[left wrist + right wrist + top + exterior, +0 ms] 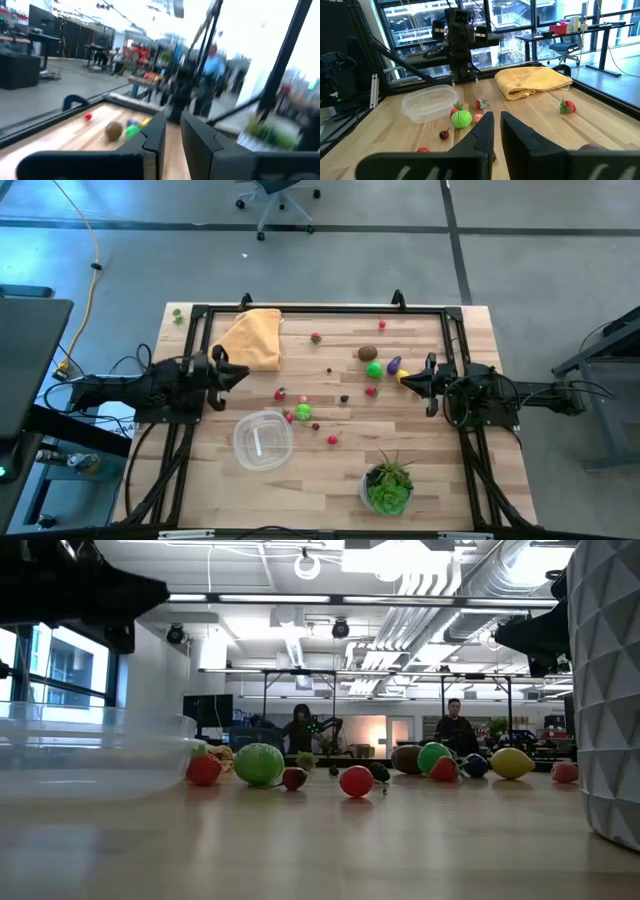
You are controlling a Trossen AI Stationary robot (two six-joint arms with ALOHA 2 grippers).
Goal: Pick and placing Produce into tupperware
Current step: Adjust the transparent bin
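Left arm moving, right arm idle, at the side edges of the surface (470,480): left tool (240,375) and right tool (405,379) closed, nothing held. Tupperware (262,440) empty, near the front edge, left of centre. Produce (303,412) scattered mid-surface to far right; tiny, light, hard, rounded, likely to roll, so pinch across the widest part

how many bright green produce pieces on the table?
3. One green piece beside the tupperware; one by the brown piece; a tiny one outside the black frame, far-left corner. Others may be hidden.
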